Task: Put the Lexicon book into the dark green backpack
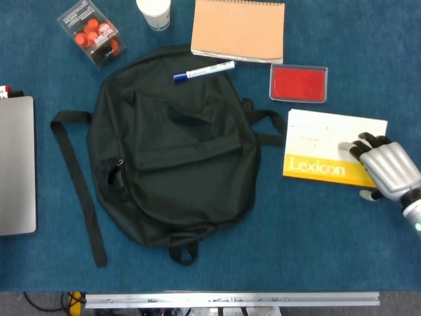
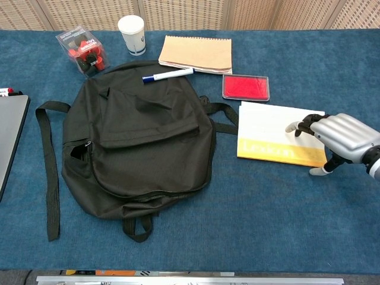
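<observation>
Lexicon book (image 1: 327, 155) flat beside backpack (image 1: 174, 148) — right hand (image 1: 386, 168) on it.

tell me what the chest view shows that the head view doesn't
Only the chest view shows the beige slatted wall behind the table and the whole paper cup. Only the head view shows the metal rail fully. Both show the backpack, the Lexicon book lying flat, and the right hand at its right end.
</observation>
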